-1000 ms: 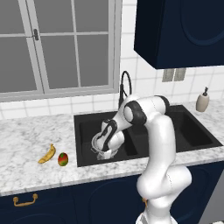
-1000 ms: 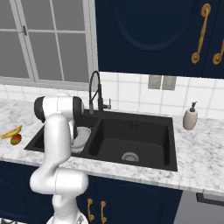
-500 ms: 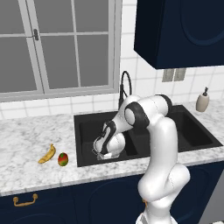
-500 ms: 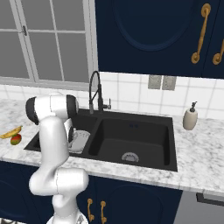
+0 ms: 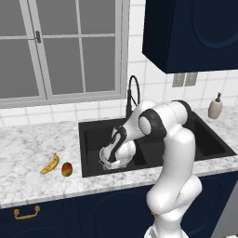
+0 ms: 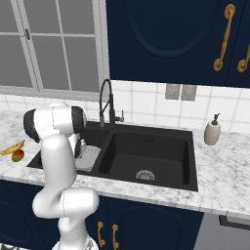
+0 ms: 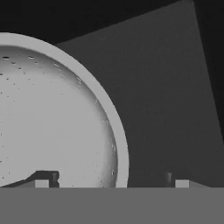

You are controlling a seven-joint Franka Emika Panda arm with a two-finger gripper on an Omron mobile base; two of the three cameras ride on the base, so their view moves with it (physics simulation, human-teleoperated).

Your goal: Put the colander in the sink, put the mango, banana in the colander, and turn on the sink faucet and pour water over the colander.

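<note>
The light-grey perforated colander (image 7: 52, 118) lies in the left basin of the black sink (image 6: 146, 151), and its rim also shows beside the arm (image 6: 90, 157). My gripper (image 7: 111, 183) hangs low over it, open, with one fingertip inside the bowl and the other outside, the rim between them untouched. From the left base view the hand (image 5: 115, 152) covers most of the colander (image 5: 104, 161). The banana (image 5: 50, 163) and the mango (image 5: 67, 169) lie side by side on the marble counter left of the sink. The black gooseneck faucet (image 5: 133, 95) stands behind the basins.
A beige soap dispenser (image 6: 212, 132) stands on the counter right of the sink. The right basin (image 6: 146, 173) has a silver drain. A window is behind the counter and dark blue cabinets hang above at the right.
The arm has swung left and the hand has dropped a little lower into the left basin. The colander has settled flatter in the basin; the banana and mango have not moved.
</note>
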